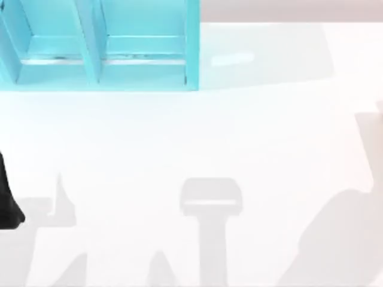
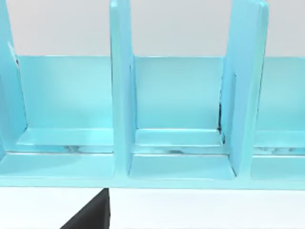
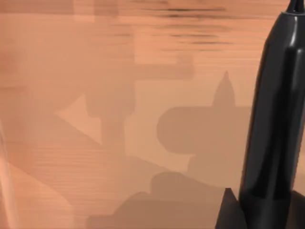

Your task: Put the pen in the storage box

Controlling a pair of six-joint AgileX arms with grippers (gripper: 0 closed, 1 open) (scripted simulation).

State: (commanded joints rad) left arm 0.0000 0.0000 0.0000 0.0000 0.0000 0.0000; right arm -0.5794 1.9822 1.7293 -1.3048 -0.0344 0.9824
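1. My left arm (image 1: pixel 9 197) shows as a dark shape at the table's left edge in the top view, well short of the storage box (image 1: pixel 102 54).
2. In the left wrist view a dark part of the left gripper (image 2: pixel 93 214) juts in low. Whether this gripper is spread or pressed together cannot be told.
3. The storage box (image 2: pixel 181 143) stands just ahead of the left gripper. It is light blue, with upright dividers splitting it into open compartments, and one compartment lies straight beyond the gripper.
4. The table (image 1: pixel 197 137) is white and carries soft shadows of the arms.
5. In the right wrist view the pen (image 3: pixel 276 119) is slim, glossy and black. It stands up out of the right gripper (image 3: pixel 238 210), its lower end pinched against a dark finger (image 3: pixel 228 212) and its tip pointing away from the gripper.
6. The pen is held clear of the table (image 3: pixel 119 143), which lies beyond it, crossed by shadows.
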